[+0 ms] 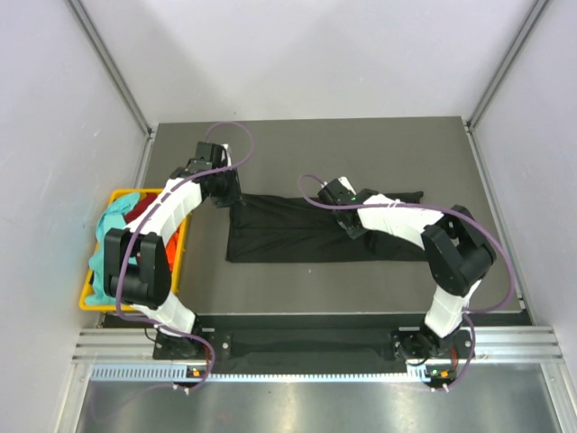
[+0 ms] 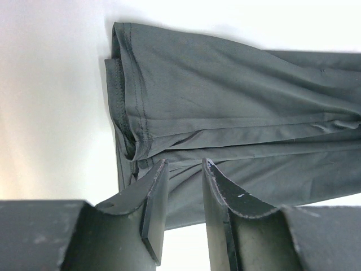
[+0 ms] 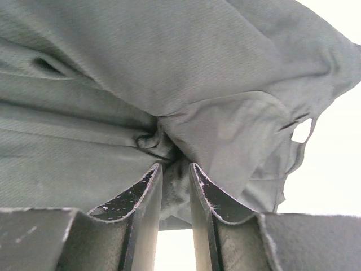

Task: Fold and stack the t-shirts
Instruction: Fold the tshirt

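Across the middle of the top view, the black t-shirt lies on the grey tabletop as a long strip. It is folded along its length, and one sleeve reaches toward the upper right. The teal shirt, the red shirt and the orange shirt are heaped in the yellow basket at the left edge, so I judge that the stacking is not yet begun.

The right gripper has its fingers nearly together and hangs just above a thick knot of the black cloth, with creases running out from it in all directions. The left gripper hangs over the left end of the strip, close to the stitched hem. Its fingers are only a little apart and I see no cloth between them.

The main danger, I think, comes from an uneven hold. If the right gripper lifts or pulls while the left end is free, the whole strip may slide on the tabletop and the long fold may open. The knot seems to hold several layers, but I cannot tell how many. A layer that is not caught would hang down and spoil the next fold. The left gripper may also close on only the top layer at the hem, or miss the edge. In that case the two ends would not rise together and the shirt would twist.
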Controlling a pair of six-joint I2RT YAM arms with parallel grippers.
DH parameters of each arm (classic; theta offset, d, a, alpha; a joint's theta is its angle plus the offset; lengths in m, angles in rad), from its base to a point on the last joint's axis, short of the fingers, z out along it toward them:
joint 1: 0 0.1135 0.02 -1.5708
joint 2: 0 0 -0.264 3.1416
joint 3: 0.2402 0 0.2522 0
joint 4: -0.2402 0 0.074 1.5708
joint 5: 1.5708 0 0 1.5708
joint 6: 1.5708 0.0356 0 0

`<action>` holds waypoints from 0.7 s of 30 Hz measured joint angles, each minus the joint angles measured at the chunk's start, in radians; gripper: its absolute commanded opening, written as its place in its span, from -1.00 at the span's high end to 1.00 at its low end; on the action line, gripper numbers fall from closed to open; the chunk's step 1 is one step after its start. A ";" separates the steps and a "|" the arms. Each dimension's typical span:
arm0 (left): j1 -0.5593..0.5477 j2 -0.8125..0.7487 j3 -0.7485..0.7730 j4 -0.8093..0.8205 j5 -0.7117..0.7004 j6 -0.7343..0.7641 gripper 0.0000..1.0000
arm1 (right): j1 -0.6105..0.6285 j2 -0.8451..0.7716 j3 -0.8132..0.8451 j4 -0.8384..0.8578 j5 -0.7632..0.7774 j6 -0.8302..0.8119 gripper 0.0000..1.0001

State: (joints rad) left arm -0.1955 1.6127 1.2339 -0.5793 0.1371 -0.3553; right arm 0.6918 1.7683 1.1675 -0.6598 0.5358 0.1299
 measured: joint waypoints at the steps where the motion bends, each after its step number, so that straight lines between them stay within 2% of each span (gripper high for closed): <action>1: 0.000 0.000 0.000 0.000 0.000 0.000 0.29 | 0.000 0.000 0.000 0.000 0.007 0.000 0.47; 7: 0.000 0.000 0.000 0.000 0.000 0.001 0.28 | 0.000 0.010 -0.002 -0.004 0.048 0.003 0.43; 21: 0.000 0.000 0.000 0.000 -0.008 0.007 0.29 | 0.000 0.046 -0.045 -0.014 0.085 0.005 0.53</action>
State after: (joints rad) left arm -0.1955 1.6127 1.2339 -0.5797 0.1291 -0.3485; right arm 0.6918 1.8141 1.1221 -0.6739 0.6212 0.1349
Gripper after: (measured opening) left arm 0.357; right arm 0.253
